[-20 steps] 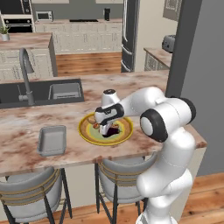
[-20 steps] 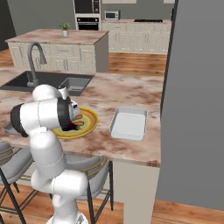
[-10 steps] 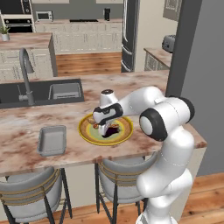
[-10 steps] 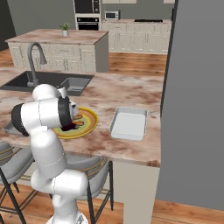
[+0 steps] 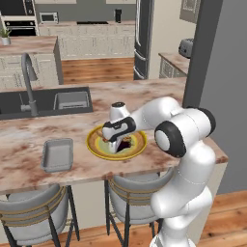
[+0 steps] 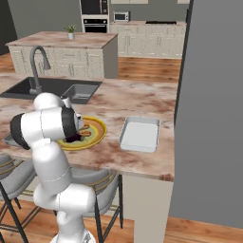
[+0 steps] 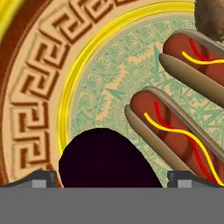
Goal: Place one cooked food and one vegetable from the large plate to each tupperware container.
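Observation:
My gripper (image 7: 112,179) is open and hangs low over the large plate (image 7: 26,87), one fingertip (image 7: 43,178) on each side of the dark purple-black vegetable (image 7: 105,157). Whether the tips touch it, I cannot tell. Two hot dogs, the cooked food, lie side by side on the pale green centre, one near (image 7: 170,131) and one farther (image 7: 197,61). The round brown vegetable (image 7: 212,19) peeks in beyond them. From the left base, the gripper (image 5: 115,146) stands on the plate (image 5: 96,150), and the grey tupperware container (image 5: 58,154) sits to its left. The whitish container (image 6: 140,134) lies right of the plate (image 6: 97,128).
A dark sink basin (image 5: 48,101) with a curved faucet (image 5: 29,82) lies behind the plate on the marble counter (image 5: 159,96). A grey wall (image 6: 209,109) bounds the counter's right end. Stools (image 5: 34,212) stand under the near edge.

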